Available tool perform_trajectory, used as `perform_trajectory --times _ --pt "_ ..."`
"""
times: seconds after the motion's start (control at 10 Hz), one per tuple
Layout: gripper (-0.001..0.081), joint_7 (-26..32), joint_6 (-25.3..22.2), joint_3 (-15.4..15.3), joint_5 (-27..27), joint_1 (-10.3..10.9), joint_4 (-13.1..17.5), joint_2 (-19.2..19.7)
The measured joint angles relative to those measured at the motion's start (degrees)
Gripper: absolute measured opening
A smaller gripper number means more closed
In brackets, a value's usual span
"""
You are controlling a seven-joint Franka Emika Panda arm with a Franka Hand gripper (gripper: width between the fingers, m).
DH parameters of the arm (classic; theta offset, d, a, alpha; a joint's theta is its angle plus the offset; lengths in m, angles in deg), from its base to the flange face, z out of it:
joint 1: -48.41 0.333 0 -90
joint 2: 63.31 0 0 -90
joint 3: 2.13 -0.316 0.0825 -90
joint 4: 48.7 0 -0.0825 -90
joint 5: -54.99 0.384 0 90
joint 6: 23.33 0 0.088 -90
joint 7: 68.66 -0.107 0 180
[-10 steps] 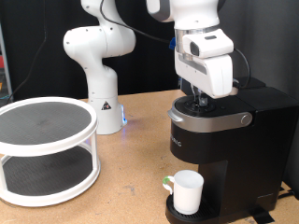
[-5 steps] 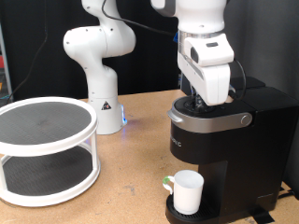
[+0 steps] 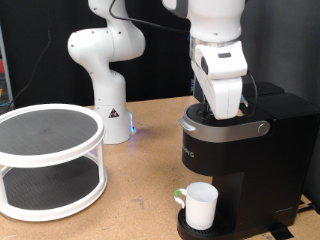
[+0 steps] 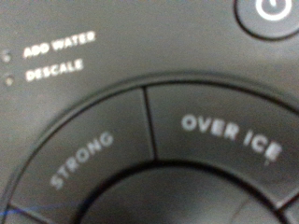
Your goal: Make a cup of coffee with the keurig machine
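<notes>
Wooden table [image 3: 130, 190]: end effector [image 3: 222, 112], grip unclear, seemingly pressing keurig machine [image 3: 240, 170] top; cup [image 3: 200, 205] below.

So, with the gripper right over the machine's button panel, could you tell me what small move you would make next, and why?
Probably a short, slow push straight down. The gripper is at the top of the keurig machine, the wrist view is filled by the STRONG button and OVER ICE button, and the cup already stands on the drip base. I cannot see whether the fingers touch a button yet.
</notes>
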Motion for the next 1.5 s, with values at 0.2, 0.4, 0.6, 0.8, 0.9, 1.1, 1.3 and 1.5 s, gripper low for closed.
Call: perform_trajectory --times 0.2,0.4,0.6,0.8,0.9,1.1,1.3,1.5 --pt "0.0002 0.0 -0.7 0.1 0.9 -0.3 0.5 0.4" --pt "0.0002 0.1 -0.7 0.1 1.4 -0.5 0.5 0.5" --pt "0.0002 0.6 -0.7 0.1 1.5 -0.5 0.5 0.5" --pt "0.0002 0.6 -0.7 0.1 1.4 -0.5 0.5 0.5" --pt "0.0002 0.6 -0.8 0.1 1.4 -0.5 0.5 0.4" --pt "0.0002 0.6 -1.0 0.1 1.2 -0.5 0.5 0.4" --pt "0.0002 0.6 -3.2 0.1 0.5 -0.5 0.8 0.5" --pt "0.0002 0.4 -5.2 0.1 0.3 -0.6 1.7 1.0"
